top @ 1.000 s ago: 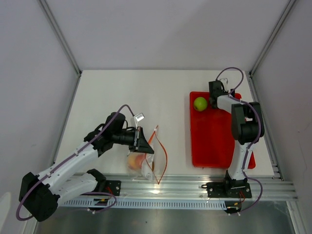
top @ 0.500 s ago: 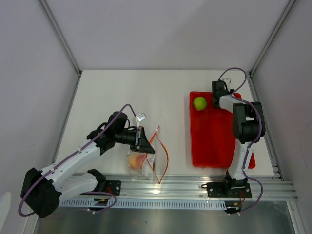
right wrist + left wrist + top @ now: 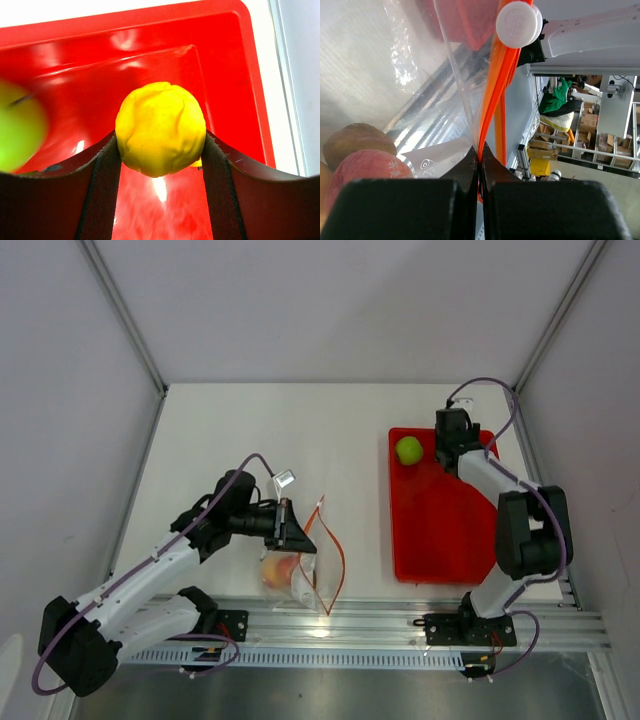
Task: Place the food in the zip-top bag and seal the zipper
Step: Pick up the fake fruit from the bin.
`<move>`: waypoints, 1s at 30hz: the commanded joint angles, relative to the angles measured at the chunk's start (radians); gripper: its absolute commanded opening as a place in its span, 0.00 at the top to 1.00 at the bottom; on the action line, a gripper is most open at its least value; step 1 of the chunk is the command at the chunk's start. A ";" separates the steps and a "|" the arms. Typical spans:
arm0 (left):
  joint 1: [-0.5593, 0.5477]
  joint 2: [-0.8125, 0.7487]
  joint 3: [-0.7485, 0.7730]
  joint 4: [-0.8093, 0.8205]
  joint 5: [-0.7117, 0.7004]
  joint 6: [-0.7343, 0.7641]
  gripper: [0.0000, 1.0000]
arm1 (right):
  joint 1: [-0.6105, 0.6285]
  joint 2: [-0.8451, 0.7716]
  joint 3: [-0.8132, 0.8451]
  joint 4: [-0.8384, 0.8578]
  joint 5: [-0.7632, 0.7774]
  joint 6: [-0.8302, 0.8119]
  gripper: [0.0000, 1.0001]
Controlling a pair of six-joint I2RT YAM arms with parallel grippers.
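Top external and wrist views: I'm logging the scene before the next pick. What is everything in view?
yellow pear: one, yellow, at the tray's far end
green apple: one, lime green, tray's far left corner
tray: one, red, table's right side
zip-top bag: one, clear, left of tray
zipper: one, orange, bag's mouth
bagged fruits: at least two, red-pink, brownish
table: one, white
left gripper: shut on zipper
right gripper: shut on yellow pear

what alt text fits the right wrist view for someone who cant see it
The right tool grips a lumpy yellow round toy fruit between its two dark fingers, with a glossy red rectangular plastic tray behind it. A blurred lime-green round fruit shows at the left edge, on the tray.
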 commanded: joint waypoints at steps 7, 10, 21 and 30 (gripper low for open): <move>-0.005 -0.086 -0.020 0.006 -0.016 -0.033 0.99 | 0.090 -0.450 -0.203 -0.048 -0.351 0.111 1.00; -0.005 -0.112 -0.023 -0.024 -0.023 -0.022 1.00 | 0.125 -0.619 -0.275 -0.005 -0.473 0.134 1.00; -0.003 -0.192 -0.069 -0.020 -0.043 -0.042 1.00 | 0.341 -0.834 -0.232 -0.048 -0.660 0.206 1.00; -0.003 -0.233 -0.098 -0.027 -0.048 -0.047 1.00 | 0.645 -0.750 -0.093 -0.048 -0.933 0.143 1.00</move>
